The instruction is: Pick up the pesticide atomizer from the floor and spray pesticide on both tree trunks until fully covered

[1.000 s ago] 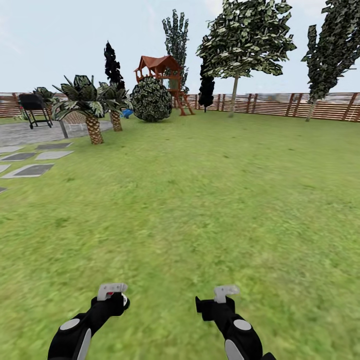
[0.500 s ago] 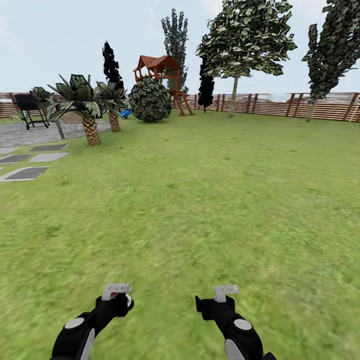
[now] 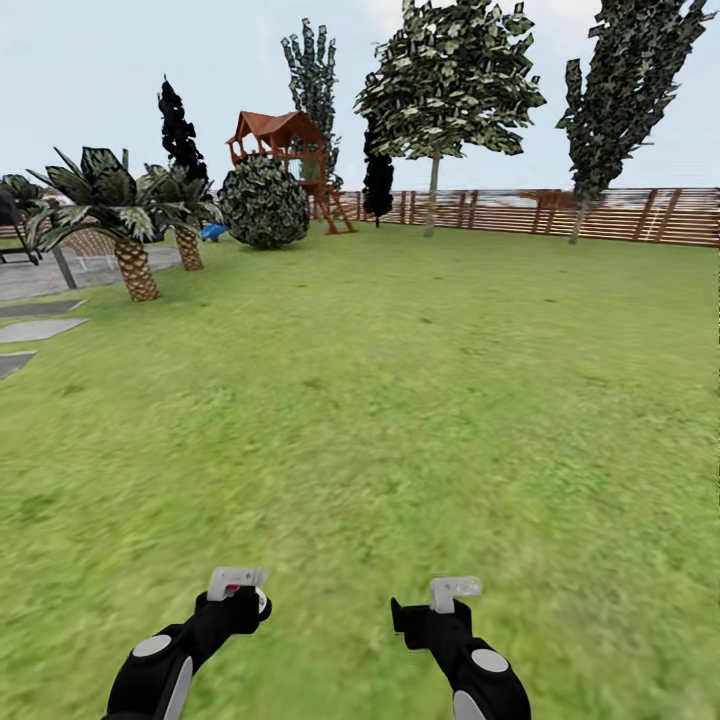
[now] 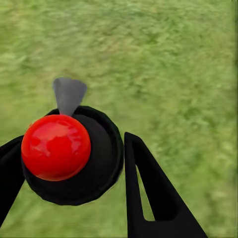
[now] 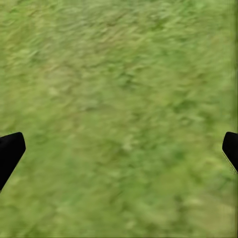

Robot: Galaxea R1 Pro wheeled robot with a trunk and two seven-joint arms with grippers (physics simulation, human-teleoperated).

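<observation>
Head view: grass lawn (image 3: pixel 400 400) runs to a slatted wooden fence (image 3: pixel 620 212). Two trees (image 3: pixel 445 75) stand at the fence, far off; tree trunk (image 3: pixel 432 195) is thin at this range. Playhouse (image 3: pixel 283 140), palms (image 3: pixel 110 200) and a round bush (image 3: pixel 264 203) are at far left. Left gripper (image 3: pixel 237 585) and right gripper (image 3: pixel 452 590) are low over the grass.

Left wrist view: left gripper (image 4: pixel 74 139) pinches a dark round body with a red dome and grey spout, apparently the pesticide atomizer (image 4: pixel 99 168) seen end-on.

Right wrist view: right gripper (image 5: pixel 119 141) is spread wide over grass.

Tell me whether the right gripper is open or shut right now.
Open. In the right wrist view the right gripper has its jaws at opposite edges, with bare grass between them.
</observation>
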